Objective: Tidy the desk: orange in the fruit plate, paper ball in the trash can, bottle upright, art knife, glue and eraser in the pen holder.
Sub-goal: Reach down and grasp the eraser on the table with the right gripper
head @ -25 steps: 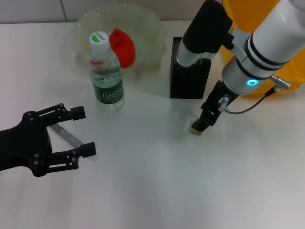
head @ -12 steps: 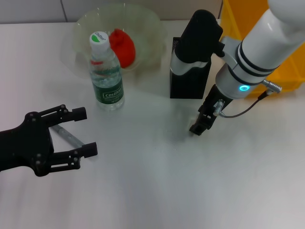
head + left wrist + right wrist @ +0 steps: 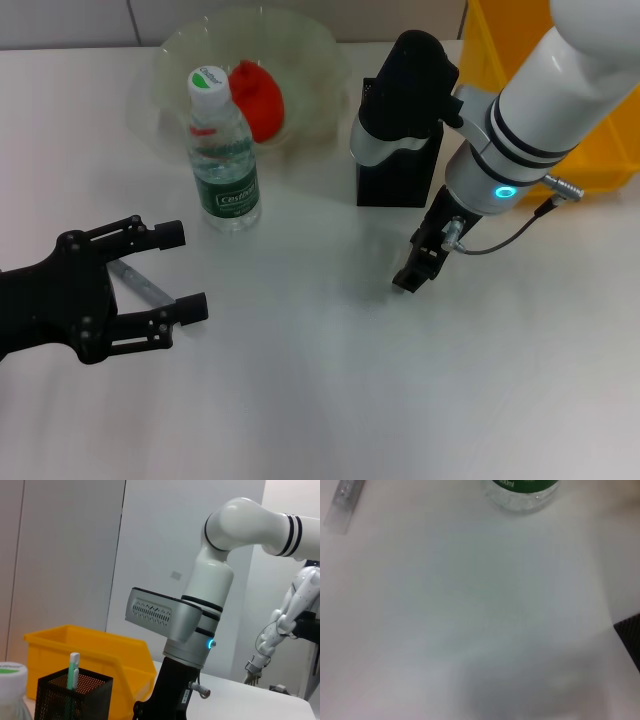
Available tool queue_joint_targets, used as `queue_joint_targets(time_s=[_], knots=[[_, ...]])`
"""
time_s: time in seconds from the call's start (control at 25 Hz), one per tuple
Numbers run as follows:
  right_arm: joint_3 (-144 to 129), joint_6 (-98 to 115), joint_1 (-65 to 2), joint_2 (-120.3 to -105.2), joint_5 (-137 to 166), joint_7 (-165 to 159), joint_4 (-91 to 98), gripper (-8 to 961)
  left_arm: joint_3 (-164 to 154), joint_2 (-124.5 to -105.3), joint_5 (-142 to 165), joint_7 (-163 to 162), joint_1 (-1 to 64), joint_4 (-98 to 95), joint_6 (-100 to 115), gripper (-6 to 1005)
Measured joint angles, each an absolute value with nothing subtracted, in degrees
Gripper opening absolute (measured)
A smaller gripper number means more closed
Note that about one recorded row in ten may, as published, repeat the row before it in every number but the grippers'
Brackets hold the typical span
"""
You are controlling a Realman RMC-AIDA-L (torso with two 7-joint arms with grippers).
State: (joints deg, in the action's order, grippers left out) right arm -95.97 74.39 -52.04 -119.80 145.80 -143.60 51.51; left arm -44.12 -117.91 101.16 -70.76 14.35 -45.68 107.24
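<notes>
At the lower left of the head view, the black left tool [image 3: 178, 270] hangs with fingers apart over the grey art knife [image 3: 140, 282] on the white counter [image 3: 300, 400] — a clumsy descent could skid it. Upper left, the clear green-labelled bottle [image 3: 224, 160] stands upright beside the pale-green scalloped fruit plate [image 3: 320, 60] holding the red-orange orange [image 3: 258, 98]. Centre right, the right tool [image 3: 412, 277] sits low near the black mesh pen holder [image 3: 398, 180]; I cannot tell its grip, and the eraser is unseen — 1 bump could topple the holder.

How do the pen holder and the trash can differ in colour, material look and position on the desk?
The pen holder is black wire mesh, while the trash can is solid bright yellow plastic. The pen holder is narrow and upright; the trash can is much wider. The pen holder stands near the middle of the desk, beside the fruit plate; the trash can sits at the far right edge, partly hidden by the right arm. Both are open-topped and angular.
</notes>
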Motion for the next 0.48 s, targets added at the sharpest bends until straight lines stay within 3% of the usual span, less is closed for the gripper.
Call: queue_joint_targets(time_s=[0.4, 0.48], knots=[[-97.3, 74.3, -53.4, -119.8, 146.0, -145.4, 49.7, 586, -44.1, -117.65, 101.3, -70.7, 14.4, -45.3, 106.7, 824], [-97.3, 74.3, -53.4, -119.8, 146.1, -145.7, 50.7, 547, -44.1, -117.65, 101.3, -70.7, 14.4, -45.3, 106.7, 824]])
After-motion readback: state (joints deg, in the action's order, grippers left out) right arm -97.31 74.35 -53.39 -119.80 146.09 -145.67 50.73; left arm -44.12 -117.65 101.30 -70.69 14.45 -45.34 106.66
